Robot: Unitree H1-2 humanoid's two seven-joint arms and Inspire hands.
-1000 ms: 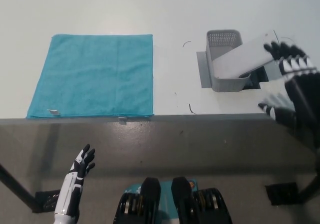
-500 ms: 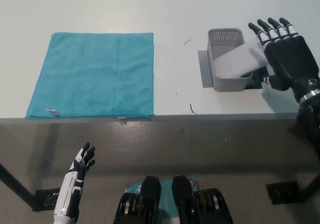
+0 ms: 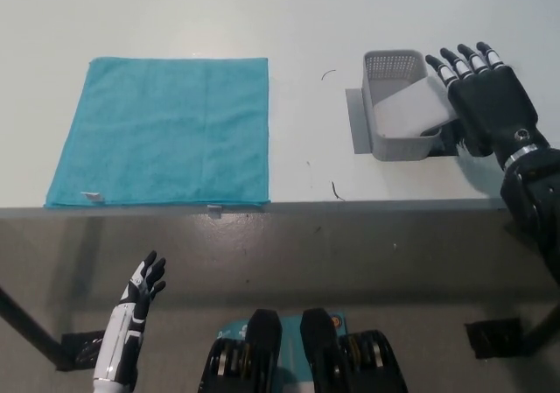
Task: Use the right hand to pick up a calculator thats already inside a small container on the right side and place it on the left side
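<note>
A pale grey calculator [image 3: 409, 111] lies tilted in a small grey mesh container [image 3: 391, 69] on the right of the white table, its right end sticking out over the rim. My black right hand [image 3: 483, 100] is open, fingers spread, over that right end of the calculator and the container's right side; whether it touches the calculator I cannot tell. A teal cloth [image 3: 164, 131] lies flat on the left of the table. My white left hand [image 3: 143, 286] rests open low at the left, below the table's front edge.
The container stands on a grey base plate [image 3: 357, 123]. The table's front edge [image 3: 262, 206] runs across the middle of the picture, with dark floor below it. A few small dark marks [image 3: 335, 188] lie on the table between cloth and container.
My right hand has moved left and down from the table's right edge to sit over the calculator's right end. The calculator's exposed part is now mostly covered. The left hand has stayed still.
</note>
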